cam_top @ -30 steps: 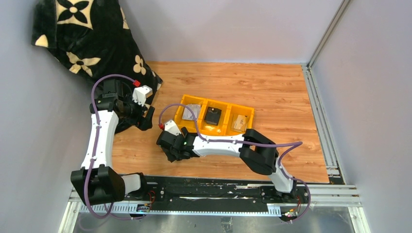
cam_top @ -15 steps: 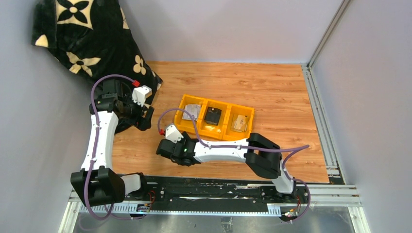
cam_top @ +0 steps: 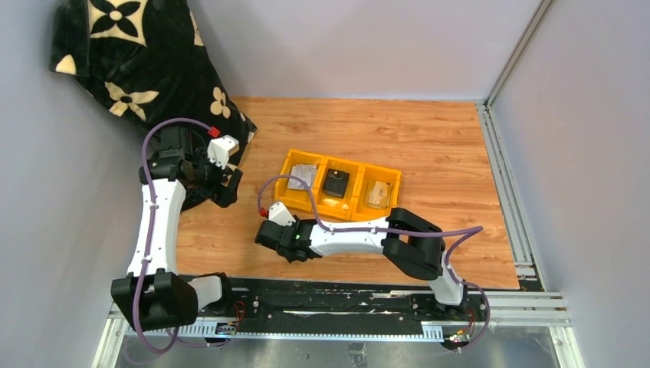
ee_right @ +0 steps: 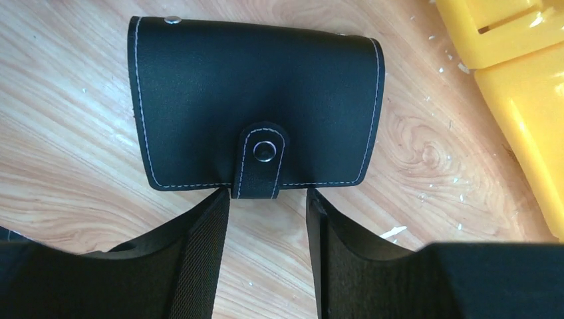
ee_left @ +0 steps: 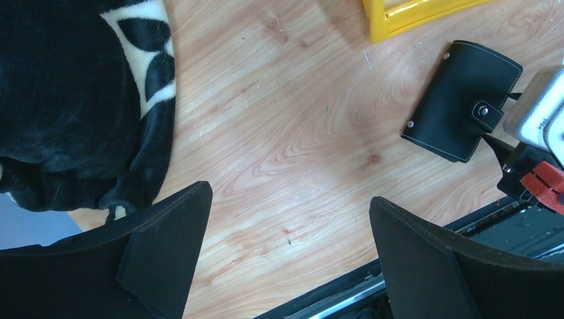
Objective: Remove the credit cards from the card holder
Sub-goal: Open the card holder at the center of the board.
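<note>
The card holder (ee_right: 256, 100) lies closed and snapped on the wood table; it also shows in the left wrist view (ee_left: 462, 100). My right gripper (ee_right: 268, 196) is open a little, low at the holder's near edge, with a finger on each side of the closing tab (ee_right: 264, 163). In the top view the right gripper (cam_top: 267, 238) covers the holder. A silvery card (cam_top: 306, 175), a black card (cam_top: 335, 182) and a tan card (cam_top: 377, 193) lie in the yellow tray (cam_top: 285, 198). My left gripper (ee_left: 289, 199) is wide open and empty; in the top view the left gripper (cam_top: 227, 188) hovers by the blanket.
A black blanket with cream flowers (cam_top: 130, 54) hangs over the back left corner and lies on the table (ee_left: 73, 100). The yellow tray's corner (ee_right: 525, 80) is just right of the holder. Metal rails (cam_top: 510, 199) run along the right and near edges.
My right gripper has shifted slightly toward the near edge and to the right, and its forearm has swung. The left arm has hardly moved.
</note>
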